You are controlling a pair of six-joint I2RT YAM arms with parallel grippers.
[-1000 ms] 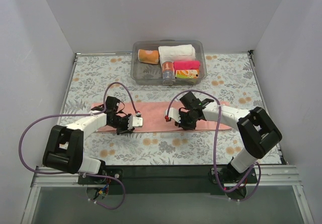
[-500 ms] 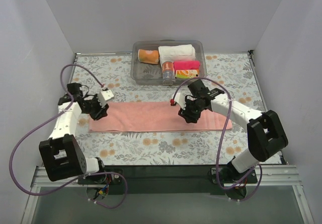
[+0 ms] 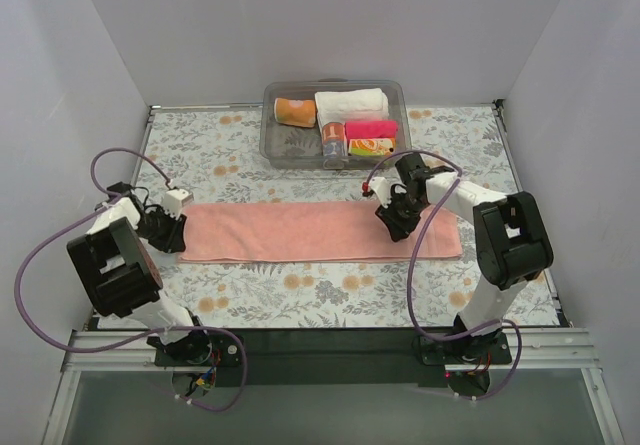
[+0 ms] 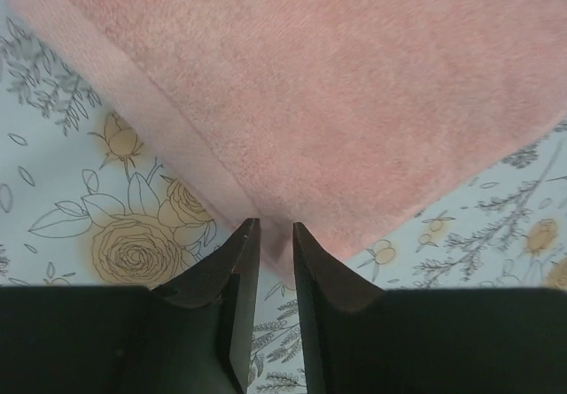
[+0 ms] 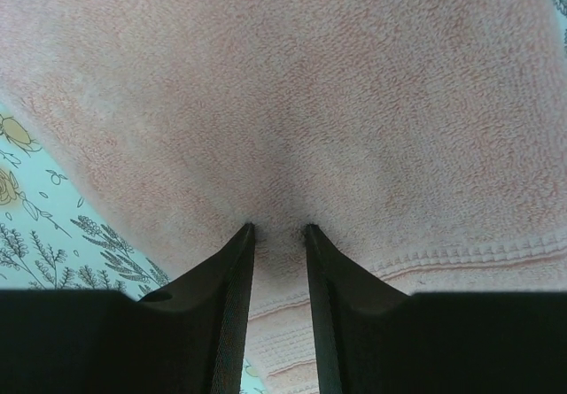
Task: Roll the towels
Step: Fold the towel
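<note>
White walls (image 3: 300, 25) box in three sides. The desk (image 3: 300, 295) has a pale floral cover. The salmon-pink towel (image 3: 300, 230) lies flat on it as one long strip, left to right across the middle of the desk.

Both arms are out over the desk, trailing purple cables (image 3: 45, 265). The left arm reaches to the towel's left end. The right arm comes down on the towel right of its centre.

A clear bin (image 3: 272, 145) sits at the far edge, well apart from the towel. Inside it are a white rolled towel (image 3: 350, 102), an orange roll (image 3: 295, 112) and a hot-pink roll (image 3: 370, 128). The small patterned cloth (image 3: 334, 145) is also in the bin, too small to make out in detail.

Both wrist views are cut off at the bottom by the dark gripper bodies.

Left gripper (image 4: 273, 227): jaws narrow, with a towel corner right at the tips and the floral cover showing lower in the gap. Can't tell if the corner is nipped.

Right gripper (image 5: 279, 228): jaws narrow, tips dug into the terry just beside a ribbed hem band. Towel fills the gap and the pile darkens in toward it, so it's pressing on the towel.
</note>
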